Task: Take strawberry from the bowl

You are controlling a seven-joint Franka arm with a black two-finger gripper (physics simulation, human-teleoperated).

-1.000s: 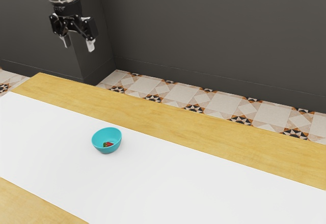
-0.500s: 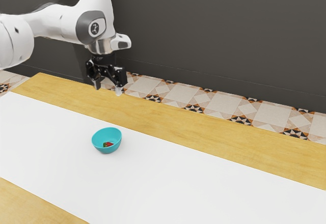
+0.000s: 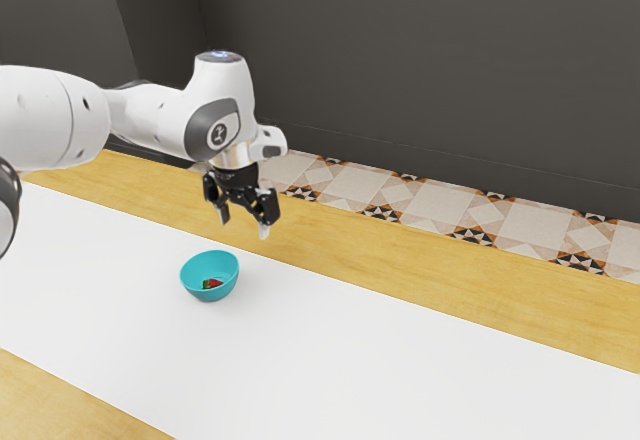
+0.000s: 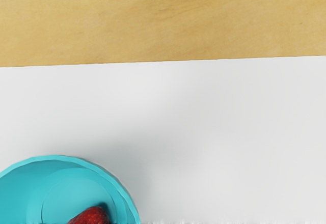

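Strawberry: one red strawberry (image 3: 215, 283) with a green cap, lying low inside the bowl; we record it as not yet taken.
Bowl: turquoise, round and upright (image 3: 208, 296), its rim rising around the fruit; we find it set in from the counter's edge along the tiles.
Tool: black, two-fingered (image 3: 244, 224), fingers wide apart with nothing between; in the air near the bowl, off toward the counter's tiled edge.
Step in hand: approach, by our judgement. We should first bring the tool across, away from that edge, until it is centred over the fruit rather than the bowl.
Descent: we would go straight down, both fingers inside the rim, stopping short of a hard press on the bowl's bottom.
Grip: close gently across the red body; squeezed on its taper, the fruit could slip or roll. Then we lift upright, clear of the rim.
Arm: white, jointed (image 3: 150, 115), entering from the exterior view's left.
Counter: yellowish wood (image 3: 400, 260), a broad white strip (image 3: 380, 350) along it beneath the bowl.
Floor: pale patterned tiles (image 3: 430, 210) past the counter's edge.
Wall: dark grey (image 3: 420, 60), plain, behind the tiles.
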